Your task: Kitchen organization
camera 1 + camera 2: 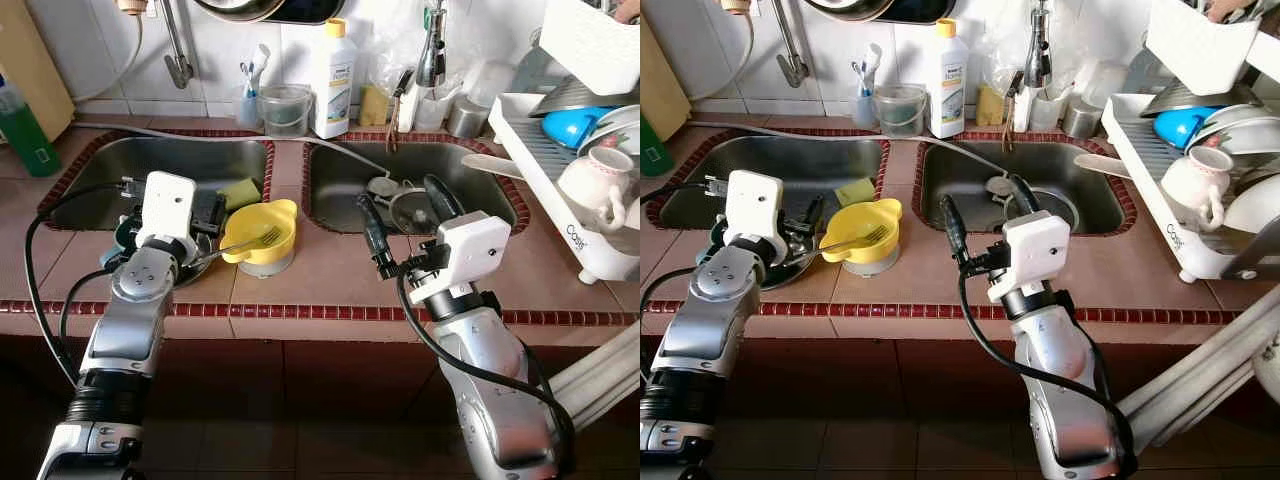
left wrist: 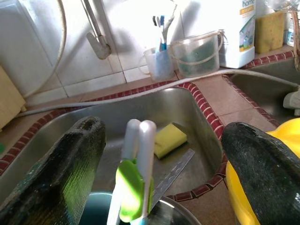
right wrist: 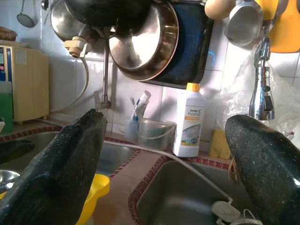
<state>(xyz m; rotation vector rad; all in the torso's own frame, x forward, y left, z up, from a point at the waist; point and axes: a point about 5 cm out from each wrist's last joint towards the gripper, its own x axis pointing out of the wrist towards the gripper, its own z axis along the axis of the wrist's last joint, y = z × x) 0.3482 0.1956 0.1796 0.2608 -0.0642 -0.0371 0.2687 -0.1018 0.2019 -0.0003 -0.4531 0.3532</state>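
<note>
Left gripper [image 2: 159,168] hovers with fingers spread wide and empty over a green-and-white tool [image 2: 133,180], perhaps a peeler, standing in a metal bowl [image 1: 190,255] at the left sink's [image 1: 120,170] front edge. Right gripper [image 1: 405,215] is likewise wide open and empty, poised over the right sink [image 1: 340,195]. A yellow bowl [image 1: 262,232] with a fork [image 1: 245,243] sits on the counter just beside the left gripper. Risks: a closing finger may knock the yellow bowl or flip the fork; the slim tool may slip or tip the metal bowl into the sink.
</note>
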